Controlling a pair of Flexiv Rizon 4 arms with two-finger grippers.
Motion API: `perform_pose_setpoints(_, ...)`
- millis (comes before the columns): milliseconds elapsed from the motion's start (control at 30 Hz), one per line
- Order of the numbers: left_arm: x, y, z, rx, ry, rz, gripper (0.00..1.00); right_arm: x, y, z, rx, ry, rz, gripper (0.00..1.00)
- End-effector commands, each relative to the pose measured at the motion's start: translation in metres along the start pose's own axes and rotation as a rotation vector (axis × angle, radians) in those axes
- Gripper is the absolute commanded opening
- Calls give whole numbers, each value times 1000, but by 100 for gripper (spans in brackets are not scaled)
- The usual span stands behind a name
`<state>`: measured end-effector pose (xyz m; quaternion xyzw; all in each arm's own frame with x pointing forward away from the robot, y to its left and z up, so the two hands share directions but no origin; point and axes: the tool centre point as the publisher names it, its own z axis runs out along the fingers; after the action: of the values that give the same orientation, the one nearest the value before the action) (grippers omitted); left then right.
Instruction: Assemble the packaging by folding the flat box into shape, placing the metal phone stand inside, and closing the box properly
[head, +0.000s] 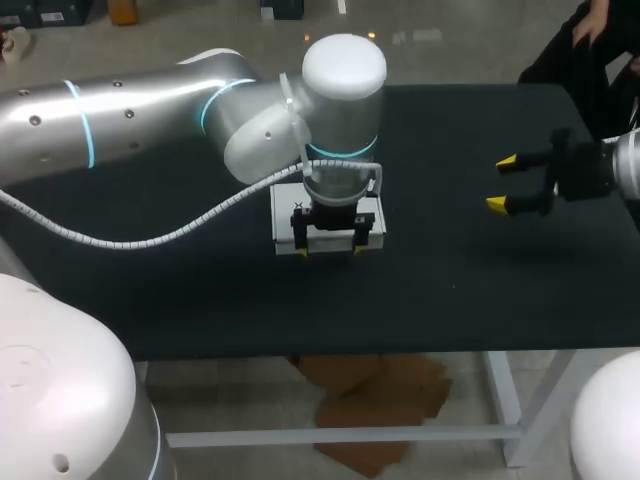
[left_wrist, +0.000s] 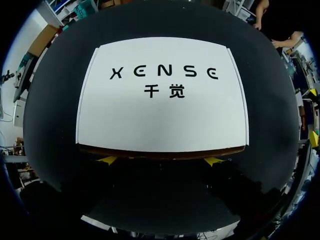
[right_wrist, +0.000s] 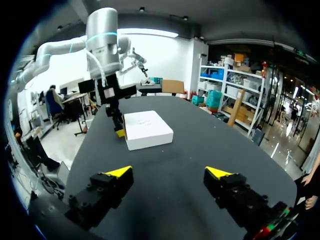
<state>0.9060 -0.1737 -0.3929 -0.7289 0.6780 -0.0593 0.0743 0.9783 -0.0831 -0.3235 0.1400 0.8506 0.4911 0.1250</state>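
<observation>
A white box (head: 284, 213) with black print on its lid lies flat and closed at the middle of the black table. In the left wrist view the box (left_wrist: 162, 95) lies just ahead of my left gripper (left_wrist: 160, 160), and a brown strip shows along its near edge. The left gripper (head: 330, 250) stands open, pointing down, with both yellow tips low at the box's near side. My right gripper (head: 502, 183) hangs open above the table's right part, well away from the box (right_wrist: 147, 129), with nothing between its fingers (right_wrist: 118, 172). No phone stand shows.
The black table (head: 450, 280) stretches between the box and my right gripper. Its front edge runs a short way in front of the left gripper. My left arm (right_wrist: 102, 40) rises upright over the box.
</observation>
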Motion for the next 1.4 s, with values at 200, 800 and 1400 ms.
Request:
perform_pose_setpoints(200,-4,-48,10,-23,28,24,100,-1,-1,-1,-6,5,-1,100)
perform_pose_setpoints(800,-8,-133,35,-31,42,46,100,-1,-1,-1,-6,5,-1,100)
perform_pose_setpoints(1400,-11,-205,44,-54,-5,43,100,-1,-1,-1,-6,5,-1,100)
